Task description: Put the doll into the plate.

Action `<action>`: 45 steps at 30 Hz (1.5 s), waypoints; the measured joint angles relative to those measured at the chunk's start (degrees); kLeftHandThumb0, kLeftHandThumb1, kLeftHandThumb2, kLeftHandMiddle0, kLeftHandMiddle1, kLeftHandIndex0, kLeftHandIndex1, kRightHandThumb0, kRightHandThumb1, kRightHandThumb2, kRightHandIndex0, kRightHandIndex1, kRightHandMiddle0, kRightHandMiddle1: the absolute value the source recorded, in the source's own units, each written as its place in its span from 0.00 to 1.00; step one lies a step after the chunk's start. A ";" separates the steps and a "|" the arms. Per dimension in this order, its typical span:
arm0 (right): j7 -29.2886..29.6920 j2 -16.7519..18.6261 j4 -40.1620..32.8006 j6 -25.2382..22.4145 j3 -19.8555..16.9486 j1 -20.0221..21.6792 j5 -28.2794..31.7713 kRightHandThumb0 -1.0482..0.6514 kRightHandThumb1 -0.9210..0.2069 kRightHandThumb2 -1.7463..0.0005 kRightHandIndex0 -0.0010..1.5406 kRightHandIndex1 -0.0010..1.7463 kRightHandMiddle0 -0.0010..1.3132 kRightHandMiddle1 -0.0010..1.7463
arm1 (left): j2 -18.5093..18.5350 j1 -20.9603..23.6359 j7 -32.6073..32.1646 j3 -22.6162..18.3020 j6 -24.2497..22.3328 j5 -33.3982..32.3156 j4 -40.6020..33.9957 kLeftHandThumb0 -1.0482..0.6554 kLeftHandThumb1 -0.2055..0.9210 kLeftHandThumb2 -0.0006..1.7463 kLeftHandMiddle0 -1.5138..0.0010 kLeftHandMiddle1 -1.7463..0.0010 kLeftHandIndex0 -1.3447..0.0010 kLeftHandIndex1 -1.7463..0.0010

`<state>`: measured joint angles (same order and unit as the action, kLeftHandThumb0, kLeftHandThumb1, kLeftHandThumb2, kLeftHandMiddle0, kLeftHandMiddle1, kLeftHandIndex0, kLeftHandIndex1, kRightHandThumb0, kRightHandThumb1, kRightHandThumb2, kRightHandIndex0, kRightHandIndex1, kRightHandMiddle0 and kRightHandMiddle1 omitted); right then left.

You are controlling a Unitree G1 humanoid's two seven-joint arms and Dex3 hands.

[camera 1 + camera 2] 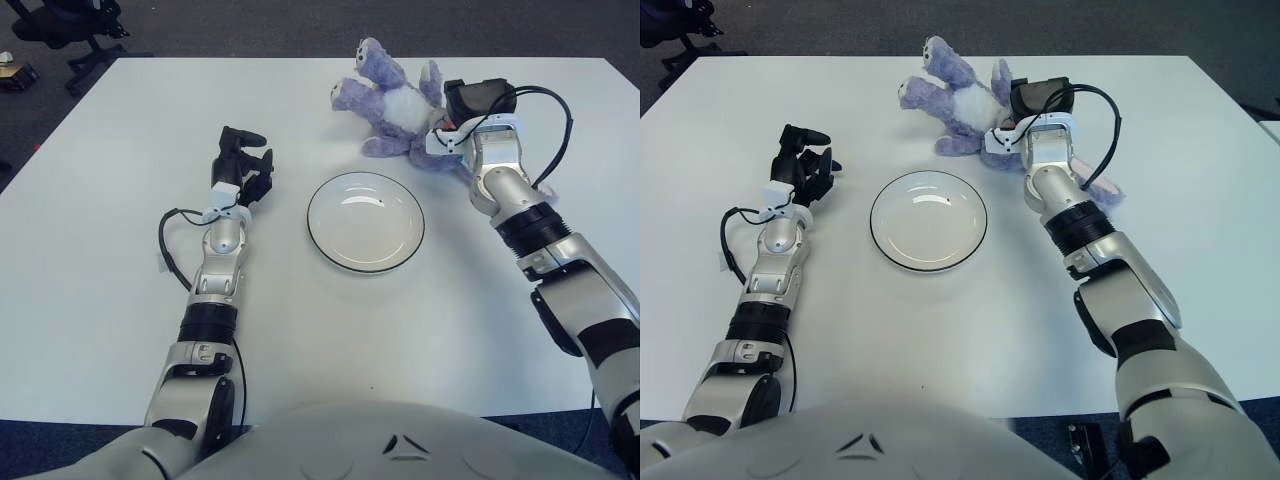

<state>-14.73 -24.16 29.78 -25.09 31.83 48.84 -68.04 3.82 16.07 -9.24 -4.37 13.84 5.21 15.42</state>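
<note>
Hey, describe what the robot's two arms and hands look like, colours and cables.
Both arms are silver-grey metal segments joined by black bands. The left hand has black fingers above a small white wrist block, and a black cable loops beside its forearm. The right hand is black with a white bracket, and a black cable arcs from it to the forearm.

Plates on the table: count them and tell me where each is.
1. The plate sits mid-table, empty, between the idle left hand on its left and the right hand at the doll behind it. None seem hidden.
</note>
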 measured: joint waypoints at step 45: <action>-0.04 8.02 10.44 -5.04 -0.51 4.07 8.13 0.03 0.00 0.50 0.30 0.01 0.17 0.01 | 0.09 -0.81 -0.95 -0.19 -2.59 0.07 -2.46 0.41 1.00 0.27 0.58 0.16 0.81 0.03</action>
<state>-14.77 -16.13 40.22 -30.13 31.32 52.90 -59.91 3.91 15.26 -10.18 -4.56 11.24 5.28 12.97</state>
